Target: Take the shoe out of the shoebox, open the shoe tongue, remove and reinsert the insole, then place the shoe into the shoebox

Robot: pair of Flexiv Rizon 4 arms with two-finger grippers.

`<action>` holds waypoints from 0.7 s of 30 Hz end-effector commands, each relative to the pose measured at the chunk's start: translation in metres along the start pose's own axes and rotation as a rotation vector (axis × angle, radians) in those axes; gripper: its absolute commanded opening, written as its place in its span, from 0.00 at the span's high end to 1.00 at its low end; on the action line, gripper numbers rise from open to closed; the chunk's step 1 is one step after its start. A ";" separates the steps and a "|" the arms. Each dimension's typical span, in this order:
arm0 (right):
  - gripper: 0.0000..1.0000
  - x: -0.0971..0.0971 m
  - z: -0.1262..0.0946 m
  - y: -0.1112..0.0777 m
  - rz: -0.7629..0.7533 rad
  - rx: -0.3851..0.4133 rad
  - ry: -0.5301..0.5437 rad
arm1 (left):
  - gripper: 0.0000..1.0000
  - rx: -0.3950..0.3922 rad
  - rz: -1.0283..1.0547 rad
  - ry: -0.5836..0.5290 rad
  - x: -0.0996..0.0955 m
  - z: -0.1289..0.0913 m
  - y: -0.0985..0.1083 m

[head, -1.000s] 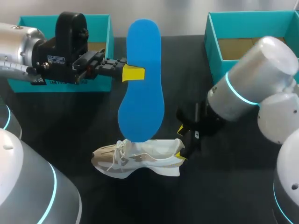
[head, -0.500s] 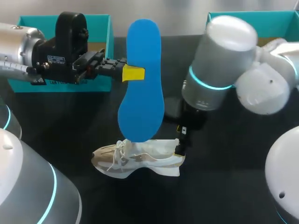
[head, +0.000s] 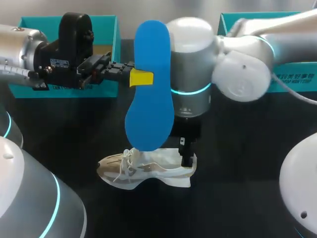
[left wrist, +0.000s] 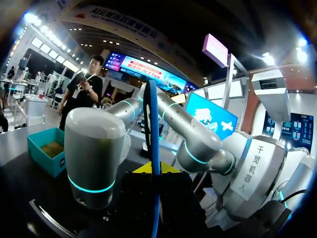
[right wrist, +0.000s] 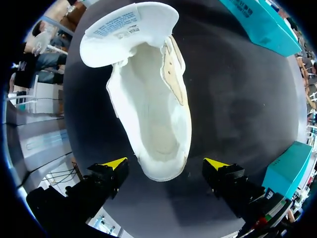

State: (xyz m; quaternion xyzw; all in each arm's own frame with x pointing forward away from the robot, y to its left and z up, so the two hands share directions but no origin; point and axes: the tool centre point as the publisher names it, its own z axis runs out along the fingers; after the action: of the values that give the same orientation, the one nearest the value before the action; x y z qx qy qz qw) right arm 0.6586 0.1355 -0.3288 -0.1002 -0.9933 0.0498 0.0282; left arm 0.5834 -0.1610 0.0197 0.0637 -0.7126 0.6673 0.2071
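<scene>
On a dark table (head: 247,148), the left teal shoebox (head: 29,22) stands at the far left edge. In front of it, the left gripper (head: 140,78) has not moved over the last second. Its jaws are clamped on the edge of the blue insole (head: 151,89), which it holds upright in the air with the lower end well above the shoe. The white sneaker (head: 143,168) lies where it was, out of both boxes near the table's middle. Its tongue (right wrist: 129,29) is folded forward and the inside is bare. The change is on the right: the right arm has swung in from the right side toward the middle. The right gripper (right wrist: 165,166) now hangs over the sneaker's heel, jaws apart, one yellow tip on each side and neither touching it. The second teal shoebox (head: 297,74) sits behind that arm. Judging from this, the insole is out and the right arm is getting ready to steady the heel for reinsertion.
</scene>
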 end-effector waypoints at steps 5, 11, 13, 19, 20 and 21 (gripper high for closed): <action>0.00 0.001 -0.004 0.003 0.005 0.028 -0.025 | 1.00 -0.002 0.000 0.000 0.000 0.000 0.000; 0.00 -0.001 -0.011 0.009 -0.002 -0.018 -0.043 | 1.00 -0.002 0.000 0.000 0.000 0.000 0.000; 0.00 -0.001 -0.013 0.013 -0.008 -0.028 -0.047 | 1.00 -0.002 0.000 0.000 0.000 0.000 0.000; 0.00 -0.007 -0.013 0.027 -0.042 -0.065 -0.060 | 1.00 -0.002 0.000 0.000 0.000 0.000 0.000; 0.00 -0.009 -0.013 0.029 -0.045 -0.067 -0.062 | 1.00 -0.002 0.000 0.000 0.000 0.000 0.000; 0.00 -0.011 -0.012 0.031 -0.051 -0.075 -0.065 | 1.00 -0.002 0.000 0.000 0.000 0.000 0.000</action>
State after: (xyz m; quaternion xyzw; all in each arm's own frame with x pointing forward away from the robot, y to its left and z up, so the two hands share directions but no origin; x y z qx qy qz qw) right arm 0.6739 0.1640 -0.3158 -0.0759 -0.9969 0.0189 -0.0072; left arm 0.5834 -0.1610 0.0197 0.0637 -0.7126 0.6673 0.2071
